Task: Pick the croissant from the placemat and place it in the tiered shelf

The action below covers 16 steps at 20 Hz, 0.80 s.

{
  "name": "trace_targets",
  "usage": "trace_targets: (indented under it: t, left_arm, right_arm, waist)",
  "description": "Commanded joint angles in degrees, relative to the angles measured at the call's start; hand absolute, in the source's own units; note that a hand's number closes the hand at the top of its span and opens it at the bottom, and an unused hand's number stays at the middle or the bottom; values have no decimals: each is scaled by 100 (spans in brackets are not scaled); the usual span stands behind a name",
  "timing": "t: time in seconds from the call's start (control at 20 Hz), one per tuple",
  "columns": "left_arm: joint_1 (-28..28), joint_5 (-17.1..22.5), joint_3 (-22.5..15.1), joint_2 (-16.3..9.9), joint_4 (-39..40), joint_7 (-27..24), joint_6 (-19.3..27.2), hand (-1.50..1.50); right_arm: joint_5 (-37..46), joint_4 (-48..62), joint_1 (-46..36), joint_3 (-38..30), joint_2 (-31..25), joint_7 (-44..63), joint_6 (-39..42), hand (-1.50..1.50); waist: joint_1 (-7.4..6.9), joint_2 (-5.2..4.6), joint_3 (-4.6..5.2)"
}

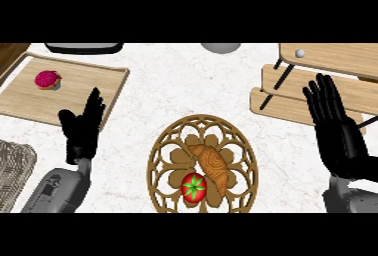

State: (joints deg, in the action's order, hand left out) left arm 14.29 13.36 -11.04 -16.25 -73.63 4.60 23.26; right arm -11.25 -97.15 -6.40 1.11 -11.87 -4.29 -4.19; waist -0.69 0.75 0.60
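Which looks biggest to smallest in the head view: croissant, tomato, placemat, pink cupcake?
1. placemat
2. croissant
3. tomato
4. pink cupcake, close to the tomato in size, and it sits farther from the camera, so those two are unsure.

A kitchen: a pale marbled worktop carries food and serving ware. A croissant and a tomato lie on a carved wooden placemat, a wooden tray holds a pink cupcake, and a tiered wooden shelf stands nearby.

White marble counter; wooden tray at left; a grey, perhaps woven, mat at the left edge.
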Motion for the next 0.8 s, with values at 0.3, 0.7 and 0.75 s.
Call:
trace_targets:
  t: [0.3, 0.7, 0.75]
  left_arm:
    - [-580, 446, 29, -168, 243, 521, -724, 0]
    - [-999, 777, 199, -425, 159, 556, -1493, 0]
    - [-745, 755, 269, -384, 361, 573, -1436, 0]
  right_arm:
    - [2446, 148, -609, -14, -2523, 352, 467, 150]
    - [1504, 811, -899, 385, -1894, 232, 1444, -150]
    - [1575, 737, -952, 507, -1933, 89, 1576, -150]
  waist:
    - [127, -149, 81]
    - [6, -88, -59]
    - [43, -95, -58]
